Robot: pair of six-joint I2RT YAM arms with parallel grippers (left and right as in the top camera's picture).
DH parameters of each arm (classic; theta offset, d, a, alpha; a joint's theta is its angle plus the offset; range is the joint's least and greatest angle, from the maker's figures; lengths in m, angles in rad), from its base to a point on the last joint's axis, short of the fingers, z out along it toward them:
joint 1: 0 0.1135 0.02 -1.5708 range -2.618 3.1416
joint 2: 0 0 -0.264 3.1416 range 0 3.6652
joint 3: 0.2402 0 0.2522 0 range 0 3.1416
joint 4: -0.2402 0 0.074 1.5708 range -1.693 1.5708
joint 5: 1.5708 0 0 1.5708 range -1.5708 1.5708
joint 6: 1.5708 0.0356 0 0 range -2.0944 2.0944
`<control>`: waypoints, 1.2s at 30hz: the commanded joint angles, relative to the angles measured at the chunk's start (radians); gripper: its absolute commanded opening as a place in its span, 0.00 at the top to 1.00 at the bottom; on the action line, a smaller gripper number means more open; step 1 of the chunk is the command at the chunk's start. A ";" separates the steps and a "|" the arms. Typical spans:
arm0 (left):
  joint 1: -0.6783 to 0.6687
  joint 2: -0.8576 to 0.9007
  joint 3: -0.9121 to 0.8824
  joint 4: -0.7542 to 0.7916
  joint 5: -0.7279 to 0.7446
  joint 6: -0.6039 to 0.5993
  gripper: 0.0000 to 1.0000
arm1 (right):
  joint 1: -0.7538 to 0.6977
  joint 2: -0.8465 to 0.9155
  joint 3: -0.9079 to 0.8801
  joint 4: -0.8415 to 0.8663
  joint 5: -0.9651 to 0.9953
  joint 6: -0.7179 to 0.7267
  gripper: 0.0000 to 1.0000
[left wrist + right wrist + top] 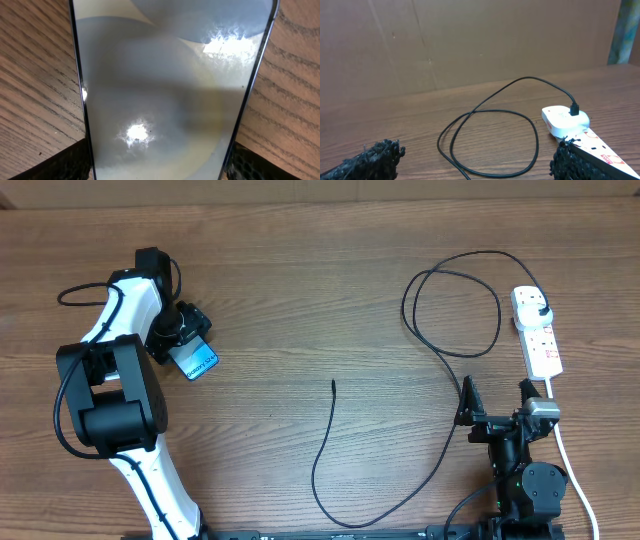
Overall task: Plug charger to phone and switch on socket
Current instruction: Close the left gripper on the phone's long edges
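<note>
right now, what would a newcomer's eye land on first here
The phone, screen lit blue, sits between the left gripper's fingers at far left. A black charger loops across the right half, its free tip lying in the middle, its plug in the white socket at far right. The right gripper stands open near it.

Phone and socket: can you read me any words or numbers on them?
phone: small white writing on its blue screen, too small to read.
socket: red marks on the white top, too small and blurred to read.
Nothing else here has writing that shows.
</note>
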 commanded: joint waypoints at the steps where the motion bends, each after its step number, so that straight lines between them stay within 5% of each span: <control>1: 0.010 0.020 -0.011 -0.004 -0.007 -0.010 0.17 | 0.006 -0.011 -0.011 0.006 0.005 -0.002 0.00; 19: 0.010 0.020 -0.011 -0.011 -0.007 -0.010 0.19 | 0.006 -0.010 -0.011 0.006 0.005 -0.002 0.00; 33: 0.010 0.020 -0.011 -0.011 -0.006 -0.010 0.27 | 0.006 -0.011 -0.011 0.006 0.005 -0.002 0.00; 36: 0.010 0.020 -0.011 -0.011 -0.006 -0.010 0.35 | 0.006 -0.011 -0.011 0.006 0.005 -0.002 0.00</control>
